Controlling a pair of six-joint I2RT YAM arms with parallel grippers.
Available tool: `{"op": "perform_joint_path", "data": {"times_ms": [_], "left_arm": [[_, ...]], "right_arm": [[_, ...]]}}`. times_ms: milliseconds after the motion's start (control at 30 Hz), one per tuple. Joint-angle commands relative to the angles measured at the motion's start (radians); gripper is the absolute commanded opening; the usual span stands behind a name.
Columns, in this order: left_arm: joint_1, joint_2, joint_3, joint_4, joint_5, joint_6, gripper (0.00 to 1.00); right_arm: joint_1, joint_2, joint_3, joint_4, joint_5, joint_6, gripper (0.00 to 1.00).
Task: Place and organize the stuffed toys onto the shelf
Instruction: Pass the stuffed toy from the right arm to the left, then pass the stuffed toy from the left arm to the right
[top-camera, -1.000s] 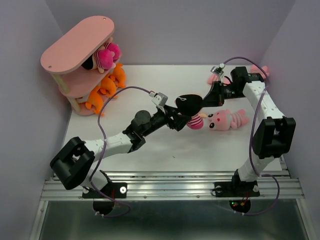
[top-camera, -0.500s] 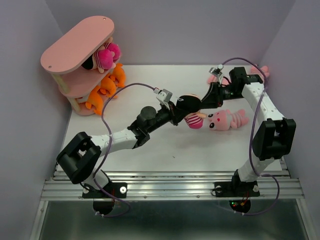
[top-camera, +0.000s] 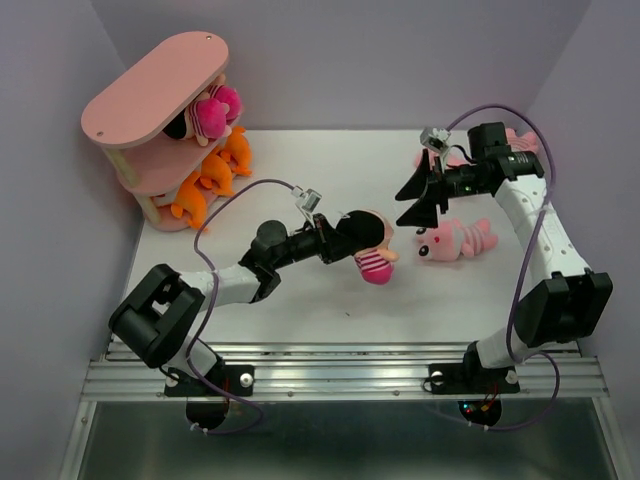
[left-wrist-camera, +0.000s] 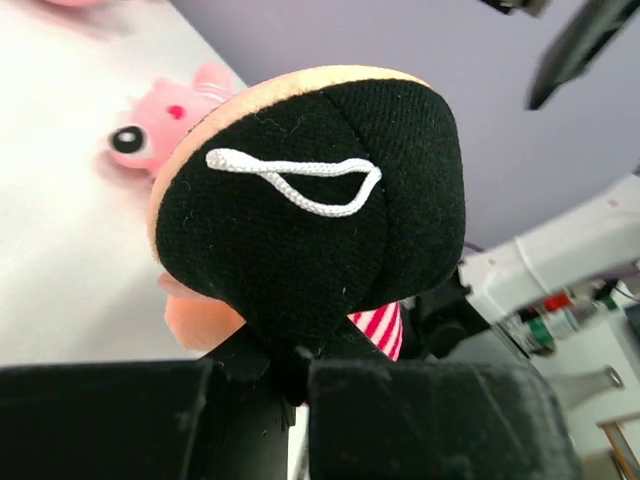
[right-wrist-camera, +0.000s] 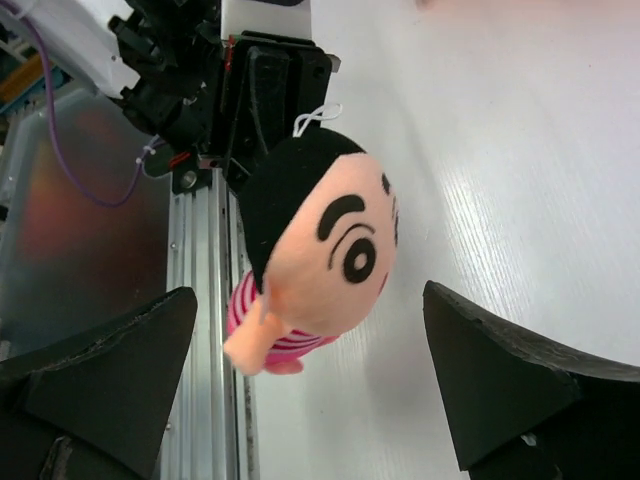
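Well off to the left of my left claw (top-camera: 335, 240), the pink shelf (top-camera: 150, 90) is standing against the back corner, carrying orange toys (top-camera: 205, 180) on its lower board and a second doll (top-camera: 210, 112) on the board above.

My left claw is pinching shut on the black-haired back of a doll (top-camera: 365, 245), which is hanging clear of the table, its striped body dangling beyond my fingertips. My right claw (top-camera: 405, 203) is gaping wide just across from it, holding nothing. A pink striped animal (top-camera: 455, 240) is lying on the table just beside my right claw.

I am judging the doll light, soft and squashy, its fabric grippy and unlikely to be harmed. The round head is giving the fullest hold. The thin white cord loop (left-wrist-camera: 295, 180) on the hair looks too slight to trust.
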Motion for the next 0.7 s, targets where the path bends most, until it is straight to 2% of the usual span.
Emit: {"op": "perform_joint_path", "data": {"times_ms": [0, 100, 167, 300, 400, 467, 500, 567, 600, 667], "left_arm": [[0.003, -0.018, 0.001, 0.179, 0.204, -0.081, 0.00], [0.003, -0.016, 0.003, 0.190, 0.226, -0.081, 0.00], [0.003, -0.016, 0.007, 0.197, 0.245, -0.081, 0.00], [0.003, 0.008, 0.033, 0.196, 0.294, -0.092, 0.00], [0.001, 0.024, 0.041, 0.193, 0.301, -0.095, 0.00], [0.003, 0.030, 0.042, 0.191, 0.283, -0.093, 0.04], [0.003, 0.027, 0.041, 0.190, 0.272, -0.090, 0.07], [0.003, 0.016, 0.039, 0.170, 0.237, -0.080, 0.11], [0.003, -0.005, 0.036, 0.155, 0.220, -0.054, 0.17], [0.003, -0.036, 0.032, 0.089, 0.170, -0.012, 0.26]], "right_arm": [[0.057, 0.055, 0.015, -0.116, -0.035, -0.259, 1.00], [0.107, 0.106, 0.064, -0.308, -0.026, -0.442, 1.00], [0.127, 0.127, 0.050, -0.307, -0.012, -0.487, 1.00], [0.184, 0.098, 0.003, -0.180, 0.032, -0.387, 0.99], [0.231, 0.049, -0.037, -0.059, 0.074, -0.299, 0.92], [0.282, 0.029, -0.066, -0.026, 0.098, -0.242, 0.72], [0.293, 0.024, -0.075, 0.007, 0.103, -0.204, 0.55], [0.302, 0.021, -0.094, 0.027, 0.108, -0.179, 0.40], [0.302, 0.021, -0.095, 0.037, 0.109, -0.171, 0.29], [0.302, 0.023, -0.095, 0.052, 0.129, -0.136, 0.17]]}}
